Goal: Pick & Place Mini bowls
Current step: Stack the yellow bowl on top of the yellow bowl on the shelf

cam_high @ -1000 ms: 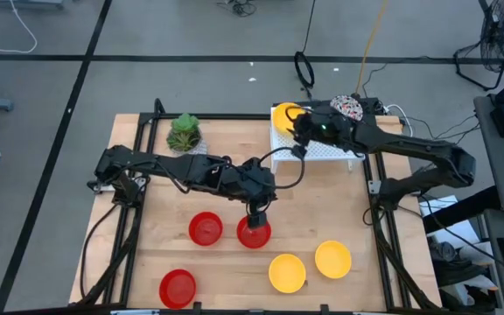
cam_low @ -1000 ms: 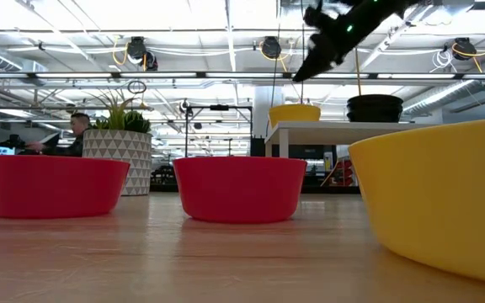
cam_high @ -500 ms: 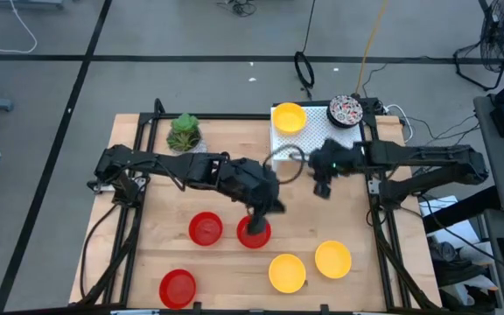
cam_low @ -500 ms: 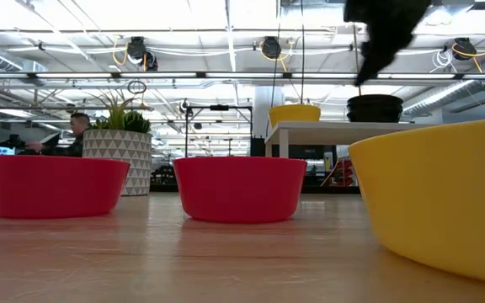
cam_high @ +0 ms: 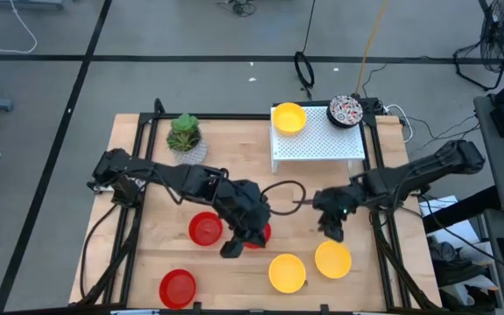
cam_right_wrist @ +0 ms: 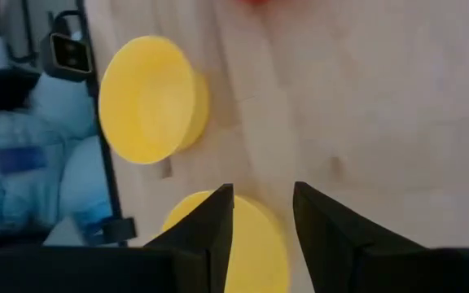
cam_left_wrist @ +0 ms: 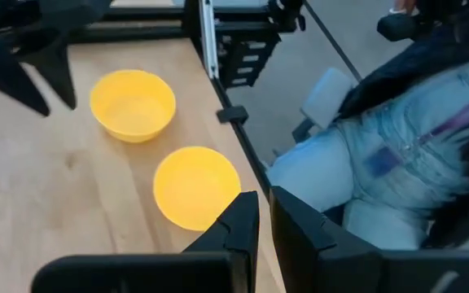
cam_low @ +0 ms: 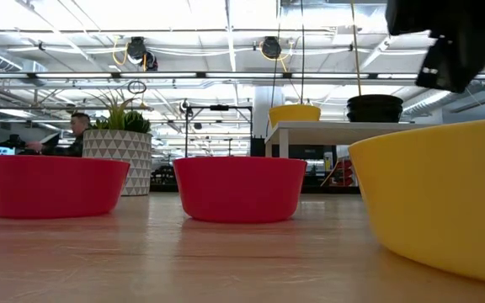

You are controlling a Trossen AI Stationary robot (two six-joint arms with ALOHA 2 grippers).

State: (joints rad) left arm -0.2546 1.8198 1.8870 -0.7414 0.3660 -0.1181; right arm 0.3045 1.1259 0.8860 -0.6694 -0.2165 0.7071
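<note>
Two yellow bowls (cam_high: 287,272) (cam_high: 332,259) sit upright near the table's near edge. Three red bowls (cam_high: 205,228) (cam_high: 257,235) (cam_high: 178,287) stand on the wood to their left. On the white rack (cam_high: 318,144) rest a yellow bowl (cam_high: 289,117) and a speckled white bowl (cam_high: 345,110). My right gripper (cam_high: 332,231) hangs open just above the right yellow bowl (cam_right_wrist: 243,244), a finger on either side of its far rim, apart from it. My left gripper (cam_high: 233,248) is shut and empty, beside the rightmost red bowl, which its arm partly hides.
A green plant in a patterned pot (cam_high: 185,133) stands at the table's far left. A person in jeans (cam_left_wrist: 397,155) sits past the near edge. Black frame rails (cam_high: 383,254) run along the table's right side. Bare wood lies between the rack and the bowls.
My right gripper has left the yellow bowl on the rack and swung toward the table's near edge and down, now over the right yellow bowl. My left gripper has moved toward the near edge. The red bowls have stayed put.
</note>
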